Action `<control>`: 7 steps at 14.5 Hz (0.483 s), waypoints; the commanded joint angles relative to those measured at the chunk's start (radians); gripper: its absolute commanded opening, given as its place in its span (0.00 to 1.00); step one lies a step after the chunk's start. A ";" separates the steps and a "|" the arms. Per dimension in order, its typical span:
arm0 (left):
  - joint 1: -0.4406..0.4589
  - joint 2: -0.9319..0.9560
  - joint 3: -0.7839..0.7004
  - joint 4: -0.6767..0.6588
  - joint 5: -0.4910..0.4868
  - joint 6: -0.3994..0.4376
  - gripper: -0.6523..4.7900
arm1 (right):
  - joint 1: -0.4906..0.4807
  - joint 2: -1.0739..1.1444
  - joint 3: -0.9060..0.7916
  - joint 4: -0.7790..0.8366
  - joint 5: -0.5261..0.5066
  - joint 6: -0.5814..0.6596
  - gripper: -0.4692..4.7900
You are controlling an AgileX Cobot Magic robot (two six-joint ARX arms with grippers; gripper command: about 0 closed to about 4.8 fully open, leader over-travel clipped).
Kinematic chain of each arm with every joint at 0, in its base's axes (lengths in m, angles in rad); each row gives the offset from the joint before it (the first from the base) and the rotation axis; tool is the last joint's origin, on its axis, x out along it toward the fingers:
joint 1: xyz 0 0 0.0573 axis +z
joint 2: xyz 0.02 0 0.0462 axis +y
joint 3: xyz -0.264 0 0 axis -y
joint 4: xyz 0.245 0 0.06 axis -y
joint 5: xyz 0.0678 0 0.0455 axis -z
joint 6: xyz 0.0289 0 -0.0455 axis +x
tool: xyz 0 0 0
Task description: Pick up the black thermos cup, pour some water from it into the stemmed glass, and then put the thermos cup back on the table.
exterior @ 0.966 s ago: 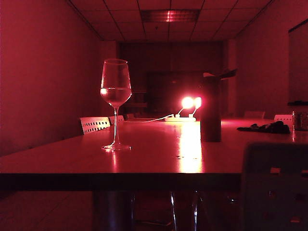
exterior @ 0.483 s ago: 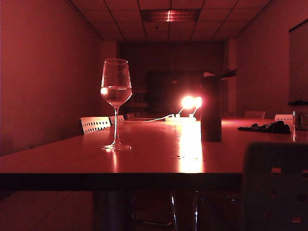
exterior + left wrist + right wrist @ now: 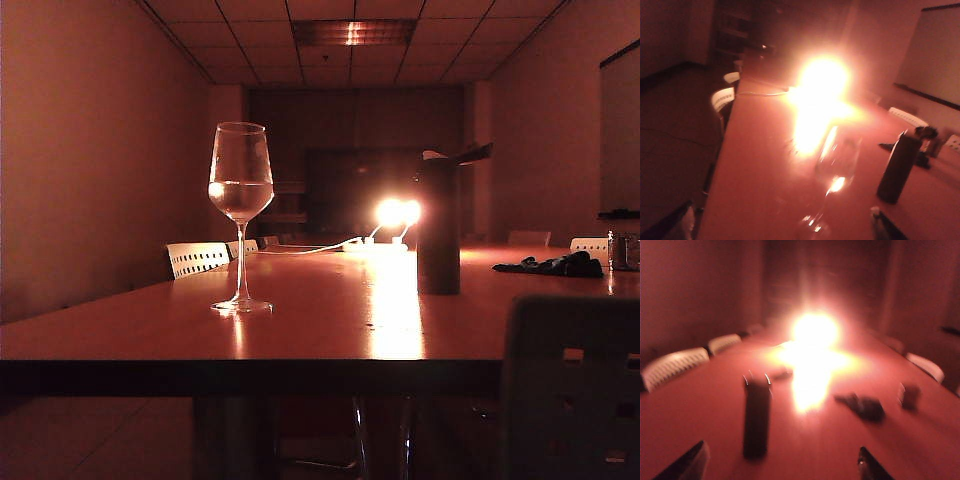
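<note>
The black thermos cup (image 3: 438,225) stands upright on the table (image 3: 330,330), right of centre, its flip lid jutting out at the top. The stemmed glass (image 3: 240,215) stands to its left, holding some clear liquid. Neither arm shows in the exterior view. In the left wrist view my left gripper (image 3: 782,227) is open over the near table, well short of the glass (image 3: 837,160) and the thermos cup (image 3: 897,167). In the right wrist view my right gripper (image 3: 780,462) is open, with the thermos cup (image 3: 757,415) standing a little beyond its fingers and toward one side.
Bright lamps (image 3: 397,212) glare at the table's far end, with a white cable running from them. A dark crumpled item (image 3: 555,265) and a small jar (image 3: 624,250) lie at the right. White chairs (image 3: 197,258) line the left side. A dark chair back (image 3: 570,390) rises at the front right.
Glass and thermos cup have not moved in the exterior view. The picture's red tint has faded toward orange.
</note>
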 commanded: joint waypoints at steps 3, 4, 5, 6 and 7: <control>-0.019 0.404 0.235 0.226 0.074 0.000 1.00 | 0.000 0.334 0.271 0.091 -0.081 0.000 0.82; -0.062 0.532 0.306 0.246 0.077 0.000 1.00 | 0.001 0.436 0.328 0.128 -0.138 0.002 0.82; -0.103 0.607 0.348 0.248 0.076 0.000 1.00 | 0.002 0.518 0.359 0.156 -0.158 0.002 0.82; -0.147 0.675 0.383 0.257 0.072 0.001 1.00 | 0.009 0.581 0.368 0.194 -0.159 0.008 0.82; -0.198 0.735 0.404 0.279 0.050 0.000 1.00 | 0.023 0.657 0.365 0.269 -0.158 0.008 0.82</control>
